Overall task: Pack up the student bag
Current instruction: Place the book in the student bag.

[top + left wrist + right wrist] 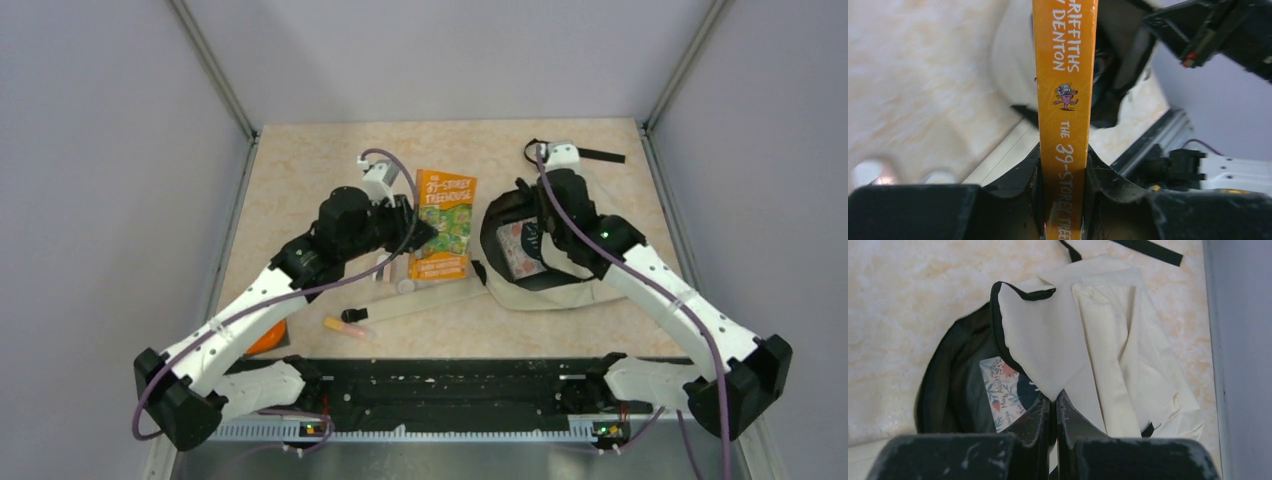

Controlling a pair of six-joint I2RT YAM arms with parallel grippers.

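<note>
Left wrist view: left jaws tight around orange book (1065,100); right wrist view: right jaws tight on student bag (1048,340) flap.

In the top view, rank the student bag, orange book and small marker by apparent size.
1. student bag, largest though partly covered.
2. orange book; held up nearer the camera, so it may look slightly bigger.
3. small marker, clearly smallest.
</note>
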